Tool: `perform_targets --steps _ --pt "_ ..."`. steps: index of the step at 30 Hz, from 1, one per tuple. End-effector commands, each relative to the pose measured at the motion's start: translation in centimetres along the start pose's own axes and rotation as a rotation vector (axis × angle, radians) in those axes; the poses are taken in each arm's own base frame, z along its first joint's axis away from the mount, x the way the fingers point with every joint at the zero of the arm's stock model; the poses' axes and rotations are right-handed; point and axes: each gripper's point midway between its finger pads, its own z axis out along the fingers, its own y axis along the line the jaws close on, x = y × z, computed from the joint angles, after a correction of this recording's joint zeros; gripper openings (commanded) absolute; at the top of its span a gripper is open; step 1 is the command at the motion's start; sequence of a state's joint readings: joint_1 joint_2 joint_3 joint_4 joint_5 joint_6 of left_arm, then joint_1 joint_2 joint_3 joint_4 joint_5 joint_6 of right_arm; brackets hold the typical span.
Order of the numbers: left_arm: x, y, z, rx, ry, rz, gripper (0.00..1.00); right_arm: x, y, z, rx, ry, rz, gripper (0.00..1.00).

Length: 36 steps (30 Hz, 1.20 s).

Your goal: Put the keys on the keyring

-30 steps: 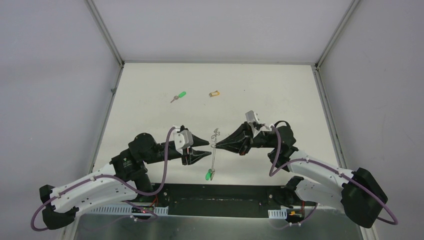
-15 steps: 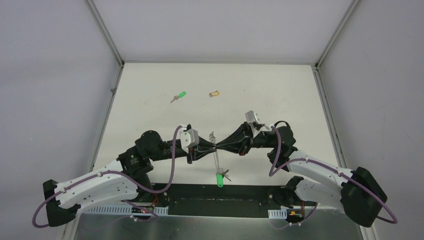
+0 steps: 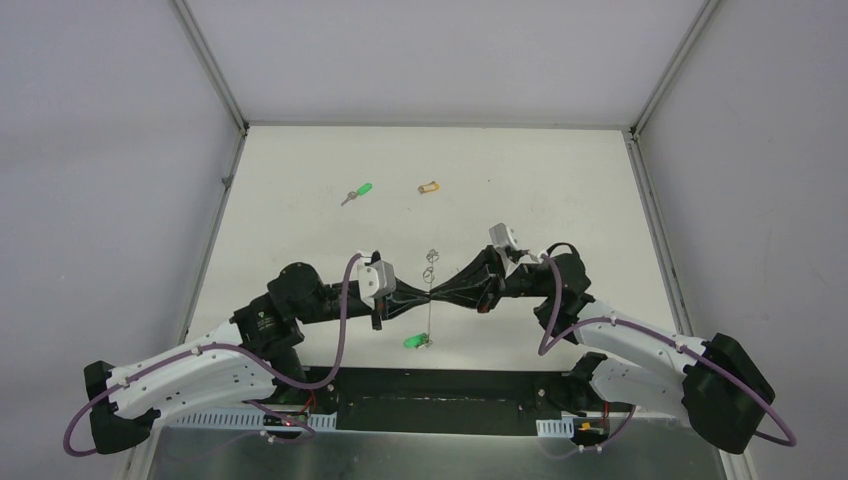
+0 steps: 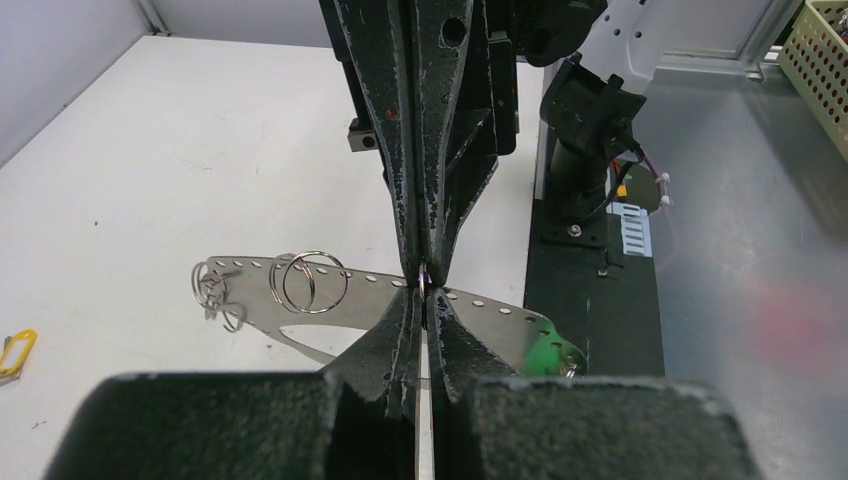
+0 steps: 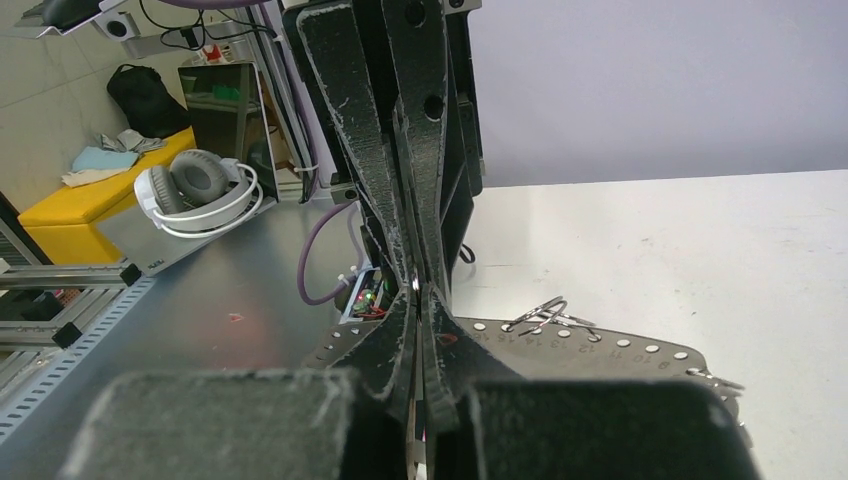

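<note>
**Grip point buried between fingertips**

Where the left gripper (image 3: 424, 293) and right gripper (image 3: 437, 292) meet on the keyring (image 3: 429, 318), black fingers cover its middle. In the left wrist view the yellow key (image 4: 10, 352) is cut by the 9 o'clock edge. From overhead, teeth on the green key (image 3: 357, 192) are too small to read.

Both arms are extended inward, with elbows bent and forearms held level. The left end effector (image 3: 424, 298) and the right end effector (image 3: 438, 296) are closed and set tip to tip.

Green key (image 3: 357, 191) and yellow-tan key (image 3: 429, 187) lie well apart from the keyring (image 4: 490, 315).
</note>
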<state>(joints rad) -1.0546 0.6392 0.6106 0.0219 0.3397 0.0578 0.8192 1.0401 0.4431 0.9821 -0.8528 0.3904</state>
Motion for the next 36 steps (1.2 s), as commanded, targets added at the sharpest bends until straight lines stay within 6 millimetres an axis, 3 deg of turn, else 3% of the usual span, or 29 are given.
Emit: perform_targets --steps 1,2,3,8,10,13,19,22,23,27,31,36 --pt "-2.3 0.7 -0.5 -0.051 -0.045 0.017 0.00 -1.7 0.4 0.1 -0.005 -0.047 -0.056 0.00" --pt "-1.9 1.0 -0.5 -0.065 -0.023 0.006 0.00 -1.6 0.1 0.1 0.014 -0.045 -0.042 0.01" --pt "-1.6 1.2 -0.6 -0.082 -0.011 -0.004 0.00 -1.5 -0.3 0.0 0.039 -0.045 -0.031 0.09" --pt "0.2 3.4 -0.9 -0.234 0.095 -0.127 0.00 -1.0 -1.5 -0.4 0.128 -0.028 -0.001 0.61" --pt "1.0 3.5 -0.6 -0.246 0.151 -0.151 0.00 -0.9 -2.1 -0.6 0.172 -0.024 0.017 0.74" --pt "2.0 3.8 0.1 -0.259 0.208 -0.181 0.00 -1.1 -2.9 -1.0 0.239 -0.013 0.047 0.86" --pt "3.6 6.0 0.8 -0.333 0.279 -0.248 0.00 -1.5 -5.7 -2.3 0.476 0.057 0.129 1.00" --pt "3.6 7.3 0.9 -0.286 0.273 -0.339 0.00 -0.6 -6.5 -3.1 0.548 0.119 0.175 1.00" --pt "3.8 8.0 0.8 -0.287 0.271 -0.368 0.00 -0.5 -8.3 -4.1 0.663 0.129 0.162 1.00" --pt "4.4 10.1 0.2 -0.294 0.288 -0.423 0.00 1.4 -11.7 -6.8 0.919 0.231 0.261 1.00" --pt "4.8 12.3 -1.7 -0.324 0.293 -0.469 0.00 3.4 -14.6 -7.6 1.041 0.340 0.362 1.00" --pt "5.0 13.9 -4.2 -0.379 0.337 -0.413 0.00 5.9 -19.8 -8.5 1.147 0.442 0.545 1.00"
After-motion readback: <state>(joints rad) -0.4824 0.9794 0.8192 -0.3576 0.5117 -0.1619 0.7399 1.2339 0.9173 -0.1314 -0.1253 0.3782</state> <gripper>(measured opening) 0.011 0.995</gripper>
